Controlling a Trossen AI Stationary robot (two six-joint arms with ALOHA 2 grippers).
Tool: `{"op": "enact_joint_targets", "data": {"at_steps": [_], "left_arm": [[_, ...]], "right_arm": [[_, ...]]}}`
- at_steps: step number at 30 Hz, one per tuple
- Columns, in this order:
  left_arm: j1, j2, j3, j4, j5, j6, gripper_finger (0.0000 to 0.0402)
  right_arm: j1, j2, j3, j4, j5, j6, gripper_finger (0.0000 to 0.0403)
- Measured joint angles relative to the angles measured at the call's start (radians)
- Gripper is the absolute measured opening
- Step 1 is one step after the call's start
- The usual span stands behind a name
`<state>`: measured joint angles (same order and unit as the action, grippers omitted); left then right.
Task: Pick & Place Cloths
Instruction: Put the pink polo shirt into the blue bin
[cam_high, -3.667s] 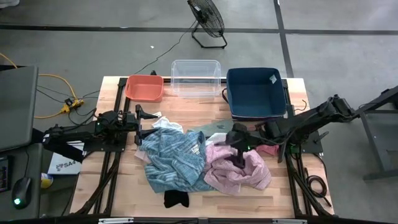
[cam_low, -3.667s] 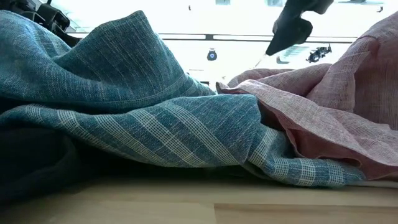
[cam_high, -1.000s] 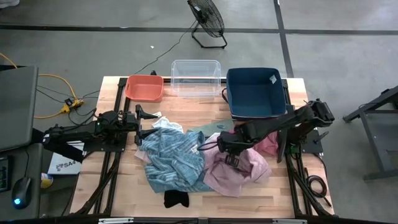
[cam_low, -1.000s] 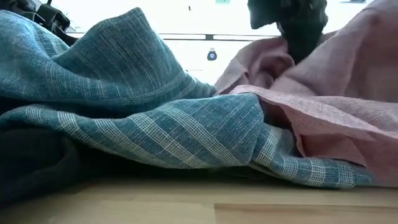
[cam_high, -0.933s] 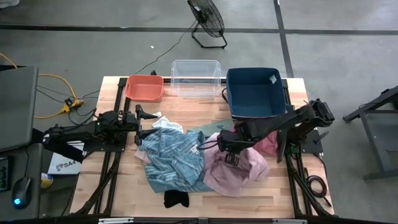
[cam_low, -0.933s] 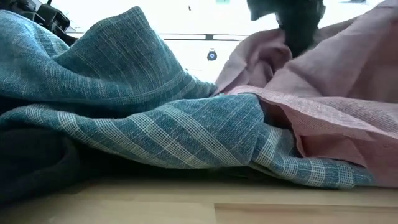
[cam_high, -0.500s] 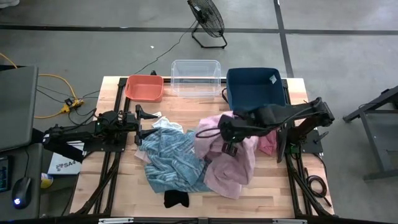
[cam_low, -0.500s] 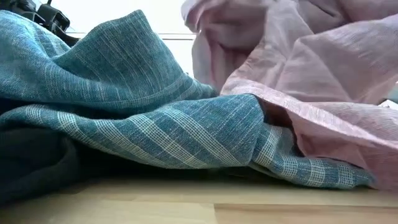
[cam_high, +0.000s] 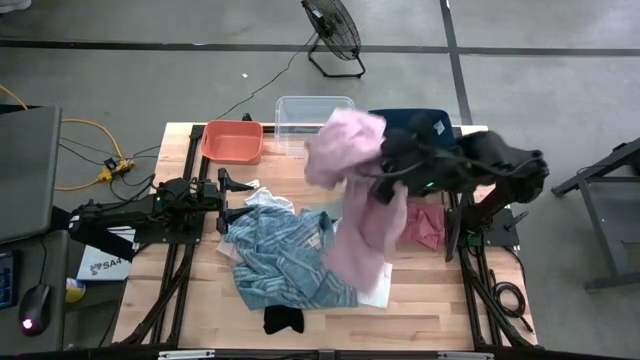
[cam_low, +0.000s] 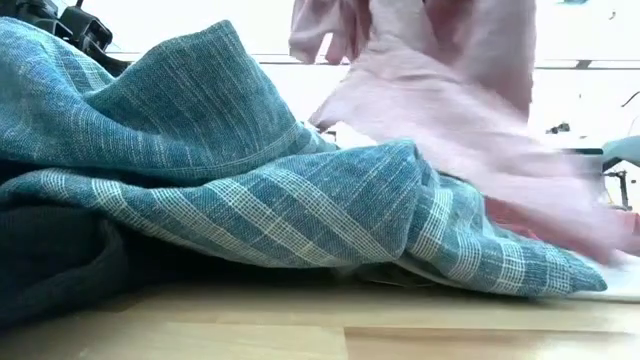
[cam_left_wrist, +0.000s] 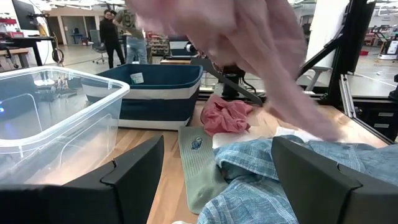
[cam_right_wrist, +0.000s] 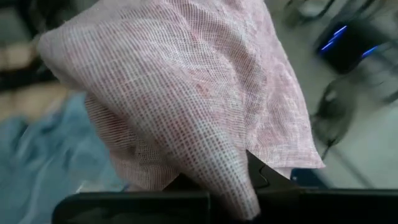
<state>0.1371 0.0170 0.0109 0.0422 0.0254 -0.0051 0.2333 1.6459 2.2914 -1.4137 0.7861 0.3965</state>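
Note:
My right gripper (cam_high: 384, 168) is up above the table in front of the dark blue bin, shut on the large pink cloth (cam_high: 358, 215), which hangs in a long drape. The blue-striped cloth (cam_high: 285, 255) lies heaped mid-table. A small black cloth (cam_high: 283, 320) lies near the front edge. A dark red cloth (cam_high: 425, 225) lies crumpled and an olive green cloth (cam_left_wrist: 199, 163) lies flat behind the heap, and a white cloth (cam_high: 378, 294) shows under the pink cloth's lower end. My left gripper (cam_high: 236, 200) rests open at the striped cloth's left. My right gripper pinches a gathered bunch of the pink cloth (cam_right_wrist: 241, 182) between its two fingers, coming roughly level from the table's right. The cloth drapes over the fingers and hides their tips. Most of it hangs slack below, and its lower end (cam_high: 362, 282) reaches the pile.
Along the far edge stand an orange bin (cam_high: 232, 142), a clear bin (cam_high: 300, 112) and a dark blue bin (cam_high: 430, 125). Bare wood shows at the near left and near right. People stand in the room beyond, in the left wrist view.
My right gripper has shut on the pink cloth, risen and gone toward the far edge. The cloth has been drawn up off the heap into a long hanging drape, with only its lower end still down. The dark red and white cloths have come into view.

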Motion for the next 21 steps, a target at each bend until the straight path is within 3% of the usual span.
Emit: {"op": "enact_joint_targets", "data": {"at_steps": [3,11,21], "left_arm": [[0.000,0.000,0.000,0.000,0.000,0.000,0.0292],[0.000,0.000,0.000,0.000,0.000,0.000,0.0292],[0.000,0.000,0.000,0.000,0.000,0.000,0.0292]], "right_arm": [[-0.001,-0.021,0.064,0.016,0.095,-0.054,0.0005],[0.003,-0.163,0.058,0.219,0.349,-0.263,0.0005],[0.002,-0.229,0.058,0.389,0.785,-0.636,0.0005]]}}
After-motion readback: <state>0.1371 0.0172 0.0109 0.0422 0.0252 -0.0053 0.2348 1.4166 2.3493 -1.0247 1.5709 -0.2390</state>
